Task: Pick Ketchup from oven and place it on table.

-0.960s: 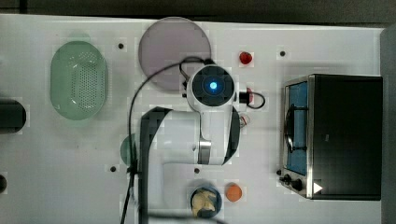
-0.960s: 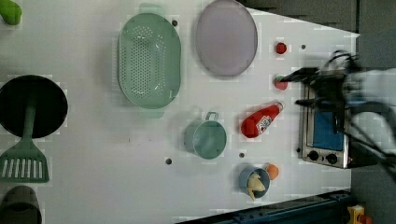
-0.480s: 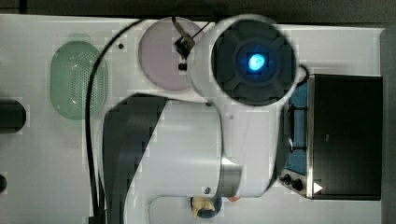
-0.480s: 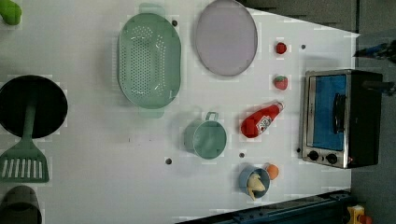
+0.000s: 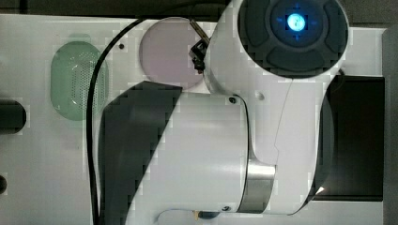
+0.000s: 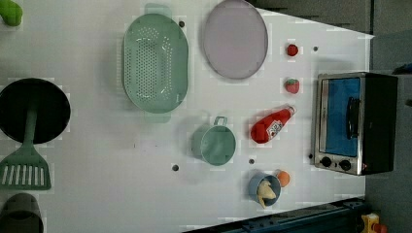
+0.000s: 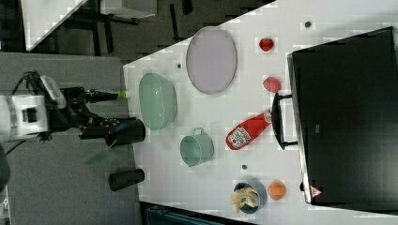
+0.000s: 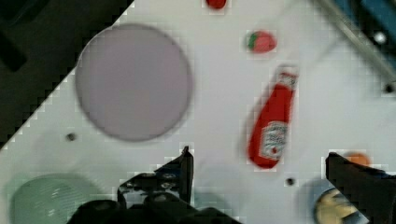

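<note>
One ketchup [image 6: 271,126] bottle is seen lying on the white tabletop [image 6: 107,184] at centre right of the left view, just beside the closed oven [image 6: 354,124], with the tool [image 8: 257,172] spread open and empty, so only withdrawal seems required.

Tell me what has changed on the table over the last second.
The arm has pulled away from the black toaster oven and risen toward the top camera; its gripper now hangs open above the table, holding nothing. The red plastic ketchup bottle lies where it lay a second ago, on the white tabletop beside the closed oven. The pale pink plate, green colander and green pot stayed put.
</note>
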You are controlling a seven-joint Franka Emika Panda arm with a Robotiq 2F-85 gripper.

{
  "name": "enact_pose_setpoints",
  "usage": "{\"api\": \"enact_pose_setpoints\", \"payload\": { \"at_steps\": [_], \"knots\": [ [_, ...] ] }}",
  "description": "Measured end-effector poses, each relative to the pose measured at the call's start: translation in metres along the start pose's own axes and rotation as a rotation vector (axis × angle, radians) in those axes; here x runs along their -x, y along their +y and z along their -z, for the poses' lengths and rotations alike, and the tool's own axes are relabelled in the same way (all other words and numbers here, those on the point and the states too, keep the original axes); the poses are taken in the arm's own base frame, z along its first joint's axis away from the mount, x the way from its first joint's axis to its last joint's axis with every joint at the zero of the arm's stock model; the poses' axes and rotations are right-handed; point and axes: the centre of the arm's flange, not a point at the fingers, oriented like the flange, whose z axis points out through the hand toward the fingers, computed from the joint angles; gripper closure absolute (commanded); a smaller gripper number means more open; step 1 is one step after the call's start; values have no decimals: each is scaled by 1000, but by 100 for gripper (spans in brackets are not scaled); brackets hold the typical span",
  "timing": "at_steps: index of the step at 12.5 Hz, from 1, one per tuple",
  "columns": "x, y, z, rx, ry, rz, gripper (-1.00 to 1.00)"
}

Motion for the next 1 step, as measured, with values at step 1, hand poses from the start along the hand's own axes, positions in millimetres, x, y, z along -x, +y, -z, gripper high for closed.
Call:
{"api": "enact_pose_setpoints", "payload": {
  "at_steps": [1],
  "knots": [
    [3,1,1,39,-6,8,-100]
  ]
}}
